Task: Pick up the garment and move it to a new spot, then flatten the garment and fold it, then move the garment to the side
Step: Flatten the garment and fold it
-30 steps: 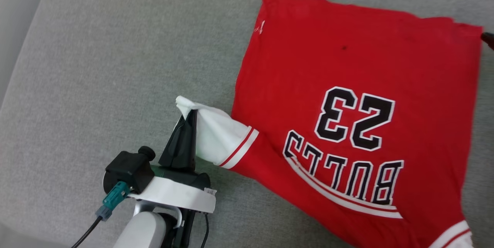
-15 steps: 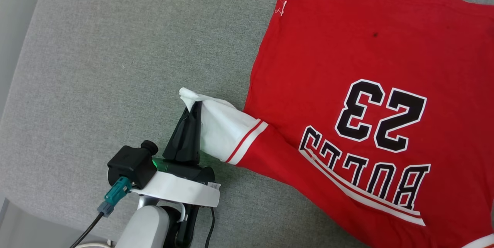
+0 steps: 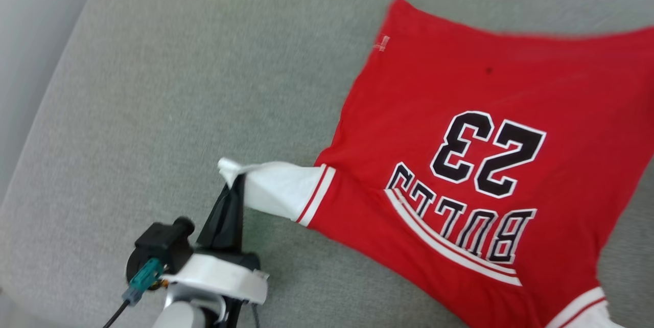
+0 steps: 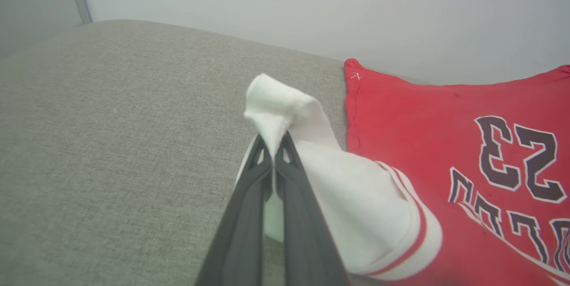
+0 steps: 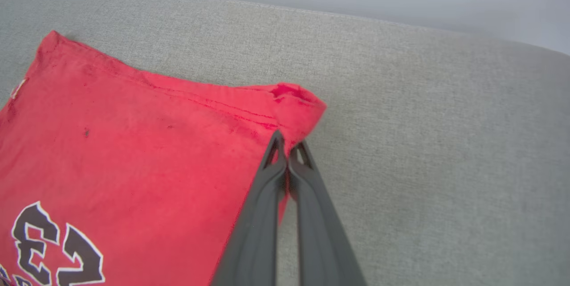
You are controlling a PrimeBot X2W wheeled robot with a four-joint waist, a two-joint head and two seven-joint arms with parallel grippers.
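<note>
The head view is softly blurred. In it the shirt (image 3: pixel 460 113) runs off the right edge, and its near-right sleeve (image 3: pixel 582 308) is cut by the bottom edge. A white mark (image 3: pixel 381 43) at the shirt's far-left corner is too small to read — so is the dark speck (image 3: pixel 489 70) just right of it. In the right wrist view the shirt's number (image 5: pixel 87 261) runs off the bottom edge.

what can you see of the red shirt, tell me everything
The shirt is a red, soft-looking jersey with white red-striped sleeves, black white-edged BULLS lettering, a 23 and white curved stripes, upside down in the head view. It lies mostly flat on the grey cushion. The left claw pinches its white sleeve tip; the right claw pinches a red corner.
</note>
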